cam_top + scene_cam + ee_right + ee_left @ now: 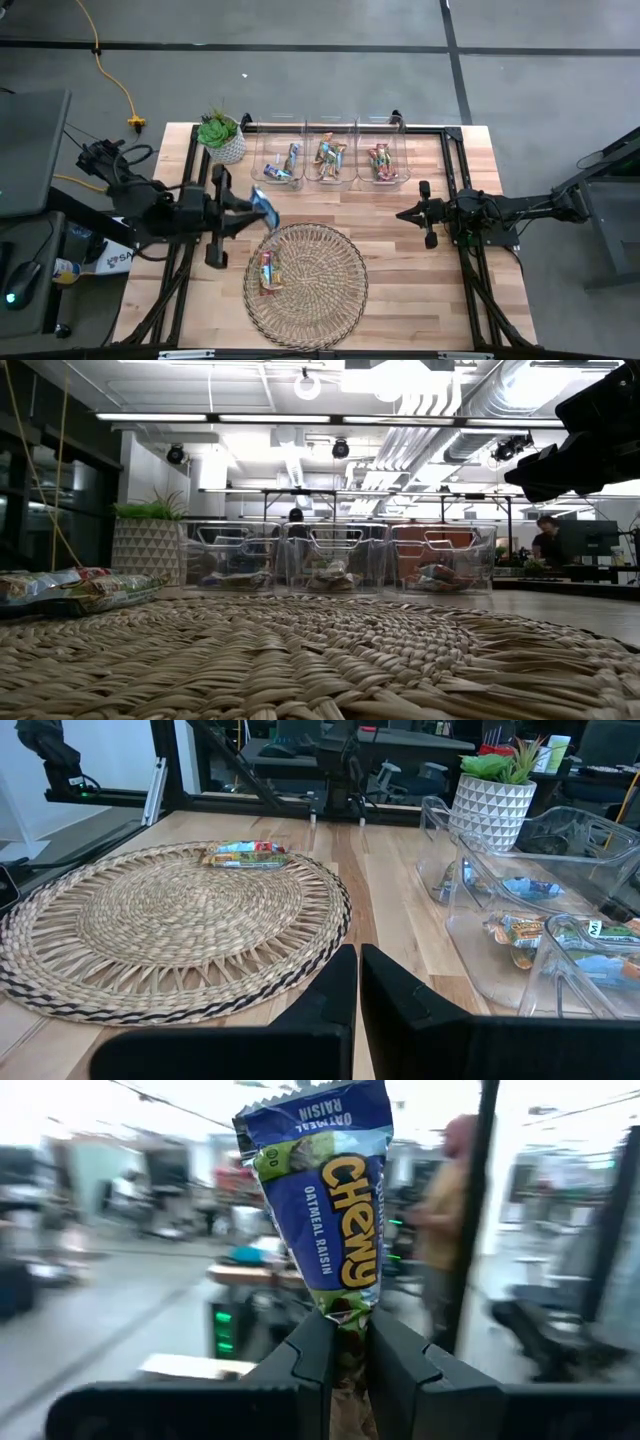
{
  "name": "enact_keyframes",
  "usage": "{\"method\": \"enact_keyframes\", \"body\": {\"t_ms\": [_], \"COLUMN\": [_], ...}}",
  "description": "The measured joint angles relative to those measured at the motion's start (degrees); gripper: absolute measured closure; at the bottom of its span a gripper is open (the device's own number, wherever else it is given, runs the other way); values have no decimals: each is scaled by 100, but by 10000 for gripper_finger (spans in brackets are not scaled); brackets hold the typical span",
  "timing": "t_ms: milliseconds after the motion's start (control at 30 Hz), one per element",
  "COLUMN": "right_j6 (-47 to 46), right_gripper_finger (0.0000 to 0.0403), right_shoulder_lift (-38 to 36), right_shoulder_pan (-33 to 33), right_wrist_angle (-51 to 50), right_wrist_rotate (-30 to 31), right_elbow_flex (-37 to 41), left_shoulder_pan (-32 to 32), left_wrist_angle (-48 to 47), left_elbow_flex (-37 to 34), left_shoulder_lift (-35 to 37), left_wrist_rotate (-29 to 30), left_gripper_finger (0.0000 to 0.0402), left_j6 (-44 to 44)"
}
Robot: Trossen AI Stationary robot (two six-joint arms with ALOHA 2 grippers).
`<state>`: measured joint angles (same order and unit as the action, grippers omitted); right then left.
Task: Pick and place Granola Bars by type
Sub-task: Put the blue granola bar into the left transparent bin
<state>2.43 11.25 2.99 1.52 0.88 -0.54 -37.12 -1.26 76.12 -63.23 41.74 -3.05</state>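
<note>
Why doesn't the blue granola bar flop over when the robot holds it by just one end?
Probably because the bar inside is fairly stiff: the blue granola bar stands straight up above the left gripper, whose jaws pinch only its lower end. It looks light. The shiny wrapper may be slippery.

Ceiling strip lights (330, 418) glare bright and flat overhead. The room behind the blue bar (325, 1200) smears into blur, and the wicker mat (300, 660) nearest the lens goes soft.

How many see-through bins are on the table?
3. The left bin, middle bin and right bin stand in a row at the table's far edge, beside the potted plant. None seem hidden.
</note>
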Motion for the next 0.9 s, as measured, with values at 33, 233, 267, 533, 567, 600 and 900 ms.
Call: {"method": "enact_keyframes", "body": {"t_ms": [33,233,267,533,567,600,900], "right_j6": [0,1,1,-1,1,0,1], "right_gripper_finger": [402,402,402,402,402,402,402], "right_shoulder_lift": [0,0,0,0,0,0,0], "right_shoulder_pan": [0,1,0,0,1,1,-1], "right_wrist_angle": [0,0,0,0,0,0,0], "right_wrist_rotate": [-1,-1,0,-1,-1,-1,0], "right_elbow_flex": [2,2,1,2,2,2,1], "left_shoulder_pan": [0,0,0,4,4,4,655], "left_wrist_angle": [-20,-21,-18,-7,-14,-18,-18], "left_elbow_flex": [135,790,889,1596,1682,1765,2140], "left_shoulder_lift": [-59,-328,-365,-602,-608,-615,-631], "left_wrist_rotate": [187,1860,2196,4074,4175,4296,4719], "left_gripper_finger": [361,360,360,360,360,360,360], "left_j6": [-154,-913,-996,-1688,-1759,-1801,-1978]}}
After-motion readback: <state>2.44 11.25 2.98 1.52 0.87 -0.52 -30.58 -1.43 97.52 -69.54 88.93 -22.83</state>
